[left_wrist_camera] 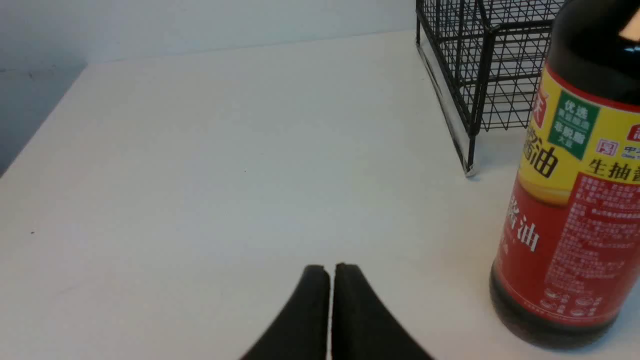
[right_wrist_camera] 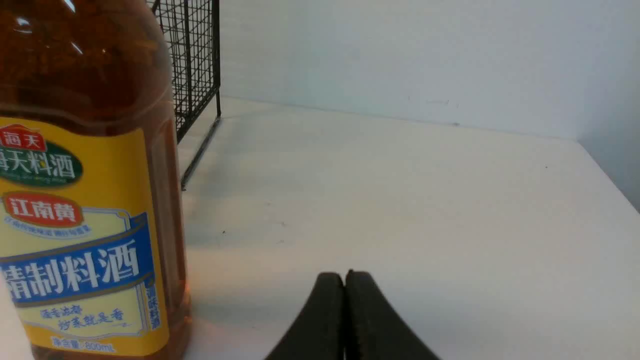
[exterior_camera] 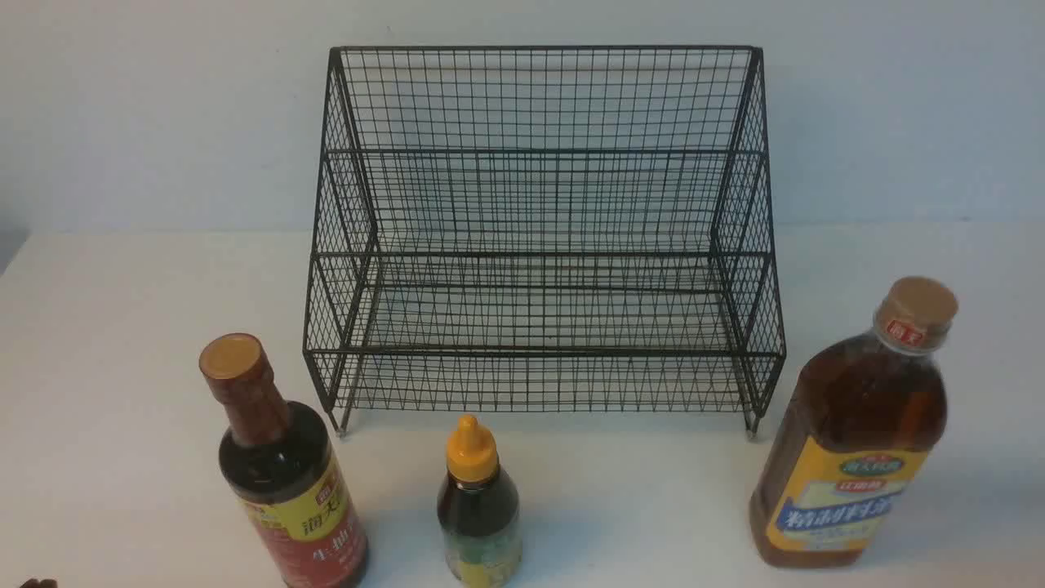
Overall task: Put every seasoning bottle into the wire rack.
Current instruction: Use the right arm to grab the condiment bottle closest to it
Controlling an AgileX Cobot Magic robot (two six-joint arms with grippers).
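Observation:
The black wire rack stands empty at the back middle of the white table. Three seasoning bottles stand upright in front of it. The dark one with the red-yellow label is at the left, the small dark one with the orange nozzle cap in the middle, the tall amber one with the tan cap at the right. My left gripper is shut and empty, beside the red-label bottle. My right gripper is shut and empty, beside the amber bottle.
The white table ends at a pale wall behind the rack. Its left edge and right edge show in the wrist views. The rack's corner stands close behind the red-label bottle.

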